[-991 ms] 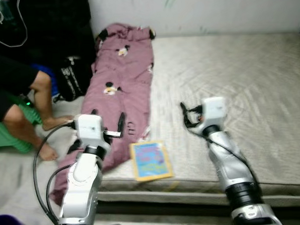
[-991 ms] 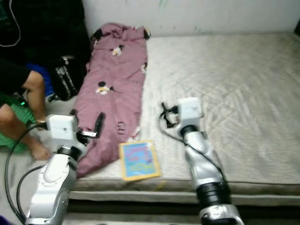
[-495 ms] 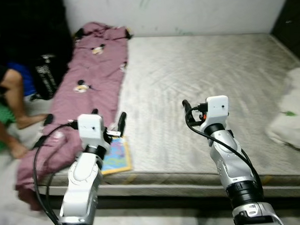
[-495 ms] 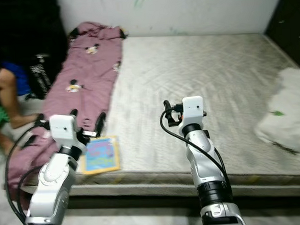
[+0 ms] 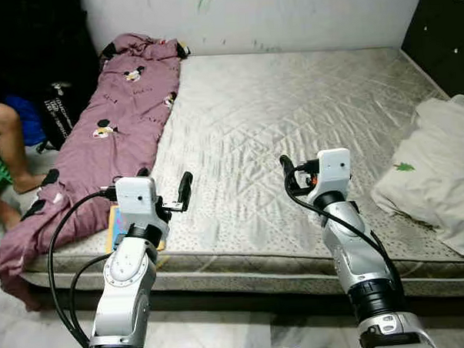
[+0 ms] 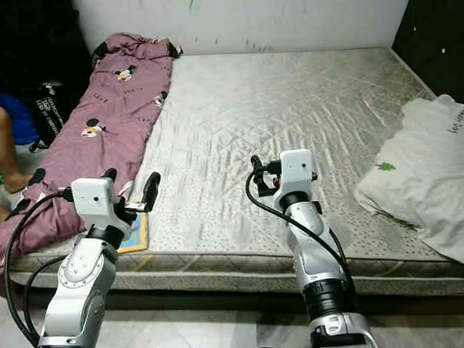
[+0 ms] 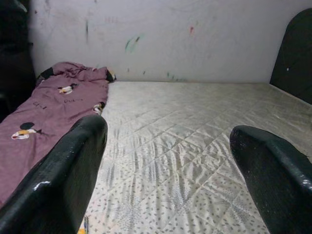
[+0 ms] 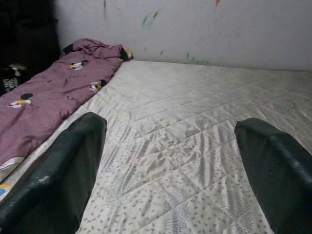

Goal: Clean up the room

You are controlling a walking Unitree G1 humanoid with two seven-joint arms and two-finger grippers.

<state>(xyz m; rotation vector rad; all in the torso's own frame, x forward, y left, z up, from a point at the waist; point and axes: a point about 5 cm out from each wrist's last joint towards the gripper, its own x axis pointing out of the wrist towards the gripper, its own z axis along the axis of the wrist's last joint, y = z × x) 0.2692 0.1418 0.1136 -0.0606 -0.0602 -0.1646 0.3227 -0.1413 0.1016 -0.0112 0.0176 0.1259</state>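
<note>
A mauve blanket (image 5: 118, 121) printed with cartoon mice lies along the left side of a bare grey mattress (image 5: 290, 102), its near end hanging over the edge. A colourful book (image 5: 114, 225) sits at the mattress's front left corner, partly hidden behind my left arm. A white pillow (image 5: 432, 173) with a small green print rests on the right side. My left gripper (image 5: 165, 186) is open and empty above the front edge, next to the book. My right gripper (image 8: 170, 126) hovers open and empty over the middle front of the mattress.
A person sits on a green stool at the far left, both bare legs partly showing. A black bag (image 5: 56, 112) leans beside the mattress there. A dark headboard (image 5: 441, 26) stands at the back right. The mattress lies low against a white wall (image 5: 287, 13).
The camera has swung right: the blanket, book and person slid toward the left edge and the white pillow came into view. Both arms keep the same pose, open.
</note>
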